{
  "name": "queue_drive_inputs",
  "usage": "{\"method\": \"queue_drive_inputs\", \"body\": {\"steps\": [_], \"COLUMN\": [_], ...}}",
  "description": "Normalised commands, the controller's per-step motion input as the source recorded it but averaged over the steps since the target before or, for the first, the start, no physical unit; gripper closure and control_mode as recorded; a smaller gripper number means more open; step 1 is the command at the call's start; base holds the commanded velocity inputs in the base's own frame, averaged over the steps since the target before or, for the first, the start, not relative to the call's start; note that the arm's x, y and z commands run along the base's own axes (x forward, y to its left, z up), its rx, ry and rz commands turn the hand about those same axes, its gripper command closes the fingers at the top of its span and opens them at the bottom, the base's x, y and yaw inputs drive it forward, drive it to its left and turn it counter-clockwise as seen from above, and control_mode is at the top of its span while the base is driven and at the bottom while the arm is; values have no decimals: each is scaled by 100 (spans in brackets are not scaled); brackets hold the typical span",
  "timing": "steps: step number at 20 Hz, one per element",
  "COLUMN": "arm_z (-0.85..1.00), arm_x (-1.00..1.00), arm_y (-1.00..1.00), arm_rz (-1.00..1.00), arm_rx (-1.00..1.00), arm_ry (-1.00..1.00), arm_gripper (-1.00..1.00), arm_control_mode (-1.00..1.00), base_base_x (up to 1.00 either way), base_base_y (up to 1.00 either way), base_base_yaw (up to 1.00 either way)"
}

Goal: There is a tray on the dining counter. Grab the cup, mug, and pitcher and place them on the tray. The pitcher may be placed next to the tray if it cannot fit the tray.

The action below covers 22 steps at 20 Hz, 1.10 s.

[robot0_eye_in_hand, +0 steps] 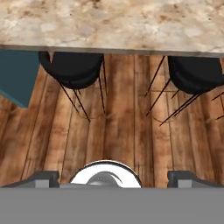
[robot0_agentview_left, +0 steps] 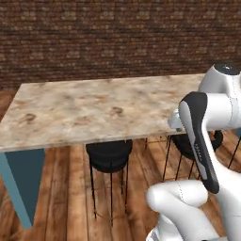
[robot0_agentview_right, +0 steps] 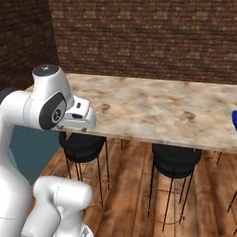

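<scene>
One long dining counter (robot0_agentview_left: 94, 110), beige marble veined brown, lies below the gripper (robot0_eye_in_hand: 113, 177), jaws spread wide.

wall: dark red-brown brick wall (robot0_agentview_left: 117, 33), behind worktop
floor: brown wood-plank floor (robot0_eye_in_hand: 118, 122)
seats: round black wire-leg stools (robot0_agentview_left: 109, 155), tucked under worktop
panel: teal side panel (robot0_agentview_left: 21, 183), left end

Two stools (robot0_agentview_left: 110, 155) (robot0_agentview_right: 176, 159) tucked under the near edge of the dining counter (robot0_agentview_left: 94, 110), side by side; tray (robot0_agentview_right: 234, 121) at the counter's far right edge.
</scene>
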Motion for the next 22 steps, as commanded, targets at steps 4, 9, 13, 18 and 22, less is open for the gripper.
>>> {"method": "queue_drive_inputs", "body": {"steps": [4,9,13,18,22], "arm_z": [0,0,0,0,0], "arm_x": [0,0,0,0,0], "arm_y": [0,0,0,0,0], "arm_rz": [0,0,0,0,0], "arm_rx": [0,0,0,0,0], "arm_ry": [0,0,0,0,0], "arm_gripper": [-100,-100,-100,-100,-100], "arm_control_mode": [100,100,100,100,100], "base_base_x": [-23,-18,-18,-21,-11], "base_base_y": [100,100,100,100,100], "base_base_yaw": [11,9,9,9,8]}}
